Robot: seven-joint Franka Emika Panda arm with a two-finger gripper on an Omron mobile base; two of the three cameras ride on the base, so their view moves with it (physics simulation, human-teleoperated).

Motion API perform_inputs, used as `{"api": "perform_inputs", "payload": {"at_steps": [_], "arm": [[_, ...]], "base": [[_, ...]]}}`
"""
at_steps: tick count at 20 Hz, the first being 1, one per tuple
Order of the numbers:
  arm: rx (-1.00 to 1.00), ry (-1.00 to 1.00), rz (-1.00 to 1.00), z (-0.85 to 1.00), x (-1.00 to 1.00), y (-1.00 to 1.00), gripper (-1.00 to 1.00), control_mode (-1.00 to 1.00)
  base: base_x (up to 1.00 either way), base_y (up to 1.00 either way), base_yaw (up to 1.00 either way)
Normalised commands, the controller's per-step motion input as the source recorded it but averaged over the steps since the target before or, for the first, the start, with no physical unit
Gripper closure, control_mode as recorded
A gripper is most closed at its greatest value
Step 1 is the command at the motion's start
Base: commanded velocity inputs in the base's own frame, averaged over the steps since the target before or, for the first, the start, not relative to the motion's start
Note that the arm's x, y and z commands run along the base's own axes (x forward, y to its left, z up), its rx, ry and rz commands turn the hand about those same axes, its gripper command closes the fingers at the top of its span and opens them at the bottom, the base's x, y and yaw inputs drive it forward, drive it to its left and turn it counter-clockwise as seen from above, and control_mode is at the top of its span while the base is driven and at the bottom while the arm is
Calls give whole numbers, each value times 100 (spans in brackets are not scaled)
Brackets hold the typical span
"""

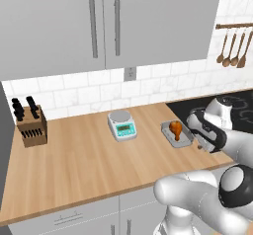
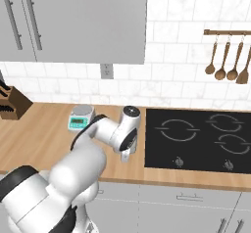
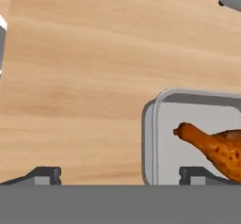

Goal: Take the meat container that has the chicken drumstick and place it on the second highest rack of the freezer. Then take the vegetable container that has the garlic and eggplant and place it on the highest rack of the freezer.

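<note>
Countertop point(image 1: 89, 155) of pale wood ran across the room as we saw it, under grey wall cabinets point(image 1: 104, 24) with long dark bar handles and a white tiled backsplash point(image 1: 89, 93). Going left to right in the left base view, we found a knife block point(image 1: 31, 125) at about 9 o'clock, a small kitchen scale point(image 1: 122, 125) near the centre with a wall outlet point(image 1: 130, 73) above it at 12 o'clock, then a grey meat container point(image 1: 168, 128) at about 3 o'clock, with the black cooktop point(image 1: 244, 108) beyond it. Wooden spoons point(image 1: 232, 51) hung from a rail at about 2 o'clock. Grey drawers point(image 1: 74, 218) sat below the counter edge.

The chicken drumstick point(image 1: 176, 129) lay inside the container, orange-brown, its thin end toward the counter's front edge. The arm's hand hung just beside the container's right side, above the counter.

In the hand view, we saw the gripper point(image 3: 120, 175) with its jaws spread wide and nothing between them. One dark fingertip stood at about 7 o'clock over bare wood, the other at about 5 o'clock over the container floor point(image 3: 197, 119). The container's near rim lay between the two tips, and the drumstick's point(image 3: 212, 148) bone end pointed toward 9 o'clock, just above the right tip.
</note>
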Motion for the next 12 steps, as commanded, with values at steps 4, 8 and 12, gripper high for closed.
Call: {"api": "perform_inputs", "payload": {"at_steps": [4,8,12], "arm": [[0,0,4,-36,29,0,-100,-100],[0,0,3,-31,26,0,-100,-100],[0,0,1,-20,26,-4,-100,-100]], "base": [[0,0,0],[0,0,0],[0,0,0]]}}
